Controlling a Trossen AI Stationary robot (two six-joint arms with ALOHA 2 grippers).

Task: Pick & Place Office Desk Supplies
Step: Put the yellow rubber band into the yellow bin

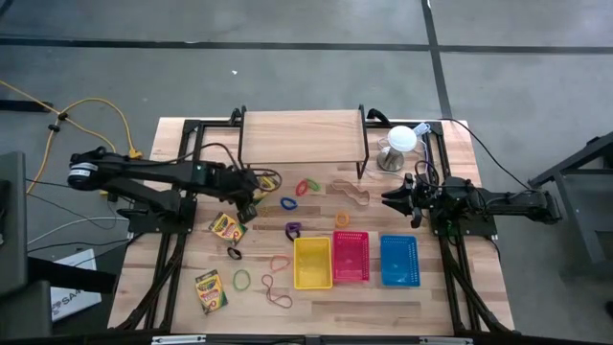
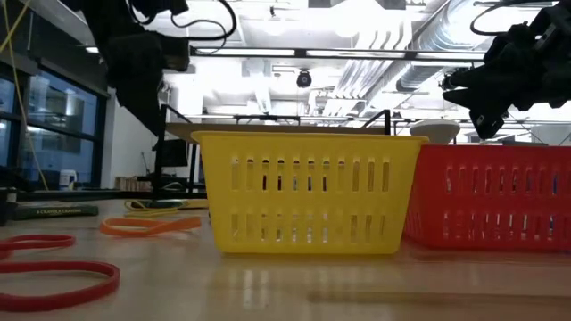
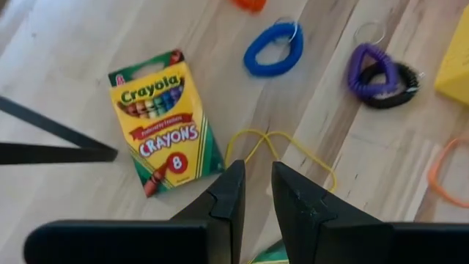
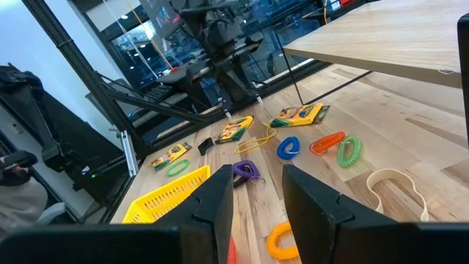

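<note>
The room is bright. Long ceiling lights [image 2: 294,53] glow white up above and wash out the ceiling around them. The wooden tabletop [image 1: 316,302] shines a little near its front edge, under the yellow basket [image 2: 308,192]. Shadows are soft and pale. The close red band [image 2: 53,278] looks fuzzy.

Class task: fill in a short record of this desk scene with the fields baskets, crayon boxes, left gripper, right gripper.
baskets: yellow basket, red basket, blue basket in a row
crayon boxes: one ahead of the left gripper, another near the table's front edge
left gripper: above a yellow rubber band, fingers slightly apart, empty
right gripper: raised, open, empty
</note>
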